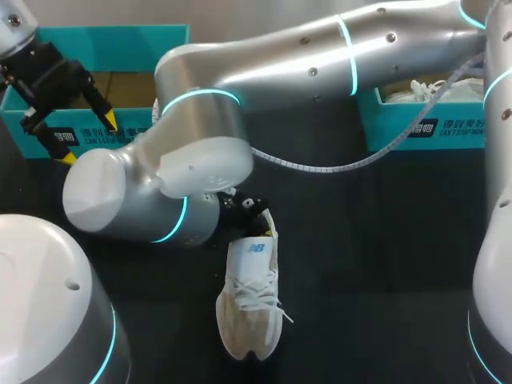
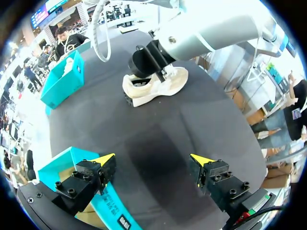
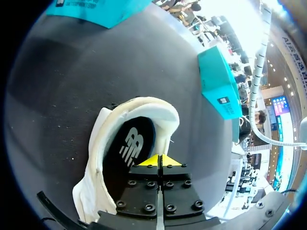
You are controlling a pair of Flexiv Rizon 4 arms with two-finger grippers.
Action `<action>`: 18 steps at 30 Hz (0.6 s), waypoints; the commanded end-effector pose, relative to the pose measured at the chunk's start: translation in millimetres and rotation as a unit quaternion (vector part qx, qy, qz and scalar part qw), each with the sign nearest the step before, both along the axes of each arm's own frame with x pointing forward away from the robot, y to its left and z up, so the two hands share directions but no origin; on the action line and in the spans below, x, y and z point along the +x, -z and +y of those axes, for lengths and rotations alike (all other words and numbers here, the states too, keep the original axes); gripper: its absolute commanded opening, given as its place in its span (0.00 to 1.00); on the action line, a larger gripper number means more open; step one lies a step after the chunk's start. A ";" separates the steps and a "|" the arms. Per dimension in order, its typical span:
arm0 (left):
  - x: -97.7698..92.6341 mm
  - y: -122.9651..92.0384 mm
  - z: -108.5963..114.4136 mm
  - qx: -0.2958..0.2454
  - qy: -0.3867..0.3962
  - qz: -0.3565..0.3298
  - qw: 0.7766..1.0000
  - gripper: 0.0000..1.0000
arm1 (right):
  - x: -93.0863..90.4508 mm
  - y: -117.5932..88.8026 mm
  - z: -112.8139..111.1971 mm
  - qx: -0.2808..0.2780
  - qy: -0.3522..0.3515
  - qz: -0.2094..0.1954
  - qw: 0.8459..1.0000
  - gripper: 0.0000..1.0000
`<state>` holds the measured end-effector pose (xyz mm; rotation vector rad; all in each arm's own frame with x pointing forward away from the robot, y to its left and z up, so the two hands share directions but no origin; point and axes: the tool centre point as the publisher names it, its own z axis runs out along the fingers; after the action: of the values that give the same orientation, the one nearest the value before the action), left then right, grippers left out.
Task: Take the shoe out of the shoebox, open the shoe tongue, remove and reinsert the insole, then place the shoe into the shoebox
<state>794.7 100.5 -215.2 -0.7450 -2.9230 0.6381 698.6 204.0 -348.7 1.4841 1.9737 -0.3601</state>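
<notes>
The rounded housing of the left arm (image 1: 48,304) sits closest to the head view, on the near left of the shoe (image 1: 250,308). Beyond and left of the shoe, the left gripper (image 1: 89,139) hangs over the front wall of the first shoebox (image 1: 136,38). Its fingers (image 2: 105,162) are released and spread wide, with nothing between them. In the left wrist view, the teal wall of this shoebox lies under one finger and the shoe lies well ahead on the desk (image 1: 384,264). The right arm (image 1: 320,56) enters from the right and passes beyond the shoe, then bends back down so that its wrist sits just left of the shoe's heel. The right gripper (image 3: 160,159) is at the heel opening of the shoe. Its fingers are clenched, with the yellow tips pressed together. Whether anything is pinched between them cannot be told. Directly under these tips, the dark insole (image 3: 132,143) shows inside the shoe. The shoe is outside both boxes. It stands on its sole near the middle of the desk, laces up, toe toward the near edge and heel toward the right gripper. A grey coiled cable (image 1: 320,168) hangs from the right arm, beyond the shoe. Beyond and right of the shoe stands the second shoebox (image 1: 400,128), which holds something white.
</notes>
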 end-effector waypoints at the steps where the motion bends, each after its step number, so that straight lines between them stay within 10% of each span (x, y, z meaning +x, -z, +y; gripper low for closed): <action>1: -0.5 -0.3 0.8 0.001 0.000 0.000 1.000 1.00 | 0.4 20.1 -0.3 0.060 0.186 -0.118 0.974 0.00; 18: -0.5 -0.3 0.8 0.001 0.000 0.000 1.000 1.00 | 8.9 68.0 -3.9 0.165 0.191 -0.042 0.967 0.00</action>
<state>794.7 100.6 -215.1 -0.7450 -2.9230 0.6380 709.4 210.9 -398.8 1.7051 2.0438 -0.3303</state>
